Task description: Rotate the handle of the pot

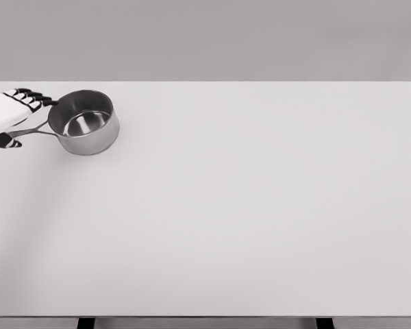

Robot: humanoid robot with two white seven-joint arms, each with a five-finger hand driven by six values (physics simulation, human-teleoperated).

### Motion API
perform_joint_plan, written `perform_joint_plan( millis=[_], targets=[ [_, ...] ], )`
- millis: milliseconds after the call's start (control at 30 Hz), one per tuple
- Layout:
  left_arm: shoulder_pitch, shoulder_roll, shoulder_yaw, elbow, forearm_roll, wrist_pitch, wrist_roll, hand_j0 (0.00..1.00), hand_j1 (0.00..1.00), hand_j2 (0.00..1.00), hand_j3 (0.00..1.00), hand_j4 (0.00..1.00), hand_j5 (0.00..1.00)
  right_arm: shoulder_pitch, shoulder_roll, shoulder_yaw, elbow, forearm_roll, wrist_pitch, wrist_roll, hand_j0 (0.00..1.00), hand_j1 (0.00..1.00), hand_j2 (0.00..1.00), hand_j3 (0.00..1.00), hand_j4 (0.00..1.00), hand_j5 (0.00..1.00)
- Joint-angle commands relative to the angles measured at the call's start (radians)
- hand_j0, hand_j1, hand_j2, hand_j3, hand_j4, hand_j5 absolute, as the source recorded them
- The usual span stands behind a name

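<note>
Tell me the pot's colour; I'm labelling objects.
Shiny silver metal pot, seen best in the head view.

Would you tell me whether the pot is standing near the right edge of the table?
No, the pot stands at the far left of the table, beside the left hand.

A wide white table (246, 219) fills most of the frame, its far edge meeting a plain grey wall (205, 38) across the top.

Shiny steel pot (88, 123) stands upright at table's far-left, handle (35, 130) pointing left.
</note>
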Motion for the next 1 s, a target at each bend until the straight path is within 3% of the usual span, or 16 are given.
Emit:
perform_joint_plan(
  millis=[0, 967],
  targets=[
    [0.0, -0.01, 0.002, 0.024, 0.005, 0.001, 0.001, 1.0, 1.0, 1.0, 1.0, 1.0, 1.0, 0.0, 0.0, 0.0, 0.0, 0.0, 0.0, 0.0, 1.0, 1.0, 1.0, 1.0, 1.0, 1.0],
    [-0.17, -0.104, -0.01, 0.307, 0.002, 0.001, 0.001, 1.0, 1.0, 1.0, 1.0, 1.0, 1.0, 0.0, 0.0, 0.0, 0.0, 0.0, -0.001, 0.0, 1.0, 1.0, 1.0, 1.0, 1.0, 1.0]
  ],
)
